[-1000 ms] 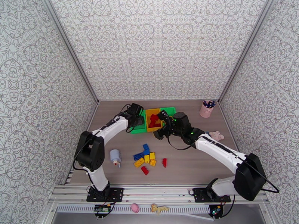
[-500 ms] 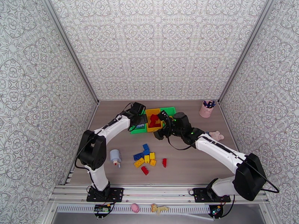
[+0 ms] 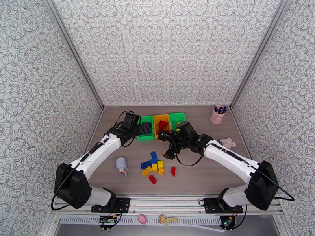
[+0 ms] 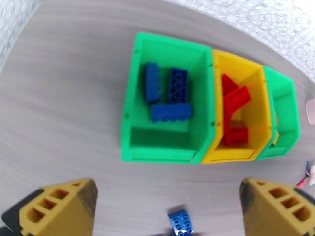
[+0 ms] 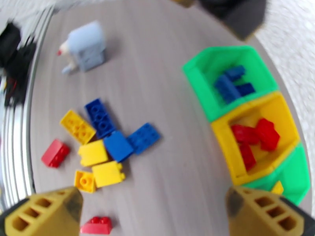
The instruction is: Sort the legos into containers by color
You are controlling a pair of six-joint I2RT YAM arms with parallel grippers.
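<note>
Both arms have drawn back from the bins (image 4: 126,115). The left fingers (image 4: 59,205) were over the left green bin and now hang short of it. The right fingers (image 5: 39,215) have swung from the yellow bin toward the loose bricks (image 5: 118,145) on the table (image 4: 59,115).

The left fingers are spread wide and hold nothing. A blurred blue brick (image 4: 180,222) lies on the table between them. Ahead of them the three joined bins run crosswise. In the left green bin lie three blue bricks (image 4: 178,85): two have their long axes pointing away from the fingers, and the third lies crosswise, nearest the fingers. Red bricks (image 4: 236,101) lie tilted in the yellow middle bin.

The right fingers are also spread and empty. Ahead, between them, blue and yellow bricks sit clustered and touching. A long blue brick (image 5: 99,117) and a long yellow brick (image 5: 77,126) lie side by side, their axes parallel and slanted. One small red brick (image 5: 96,225) lies just beside the left-hand finger. A pale bottle (image 5: 86,46) lies well beyond the cluster.
</note>
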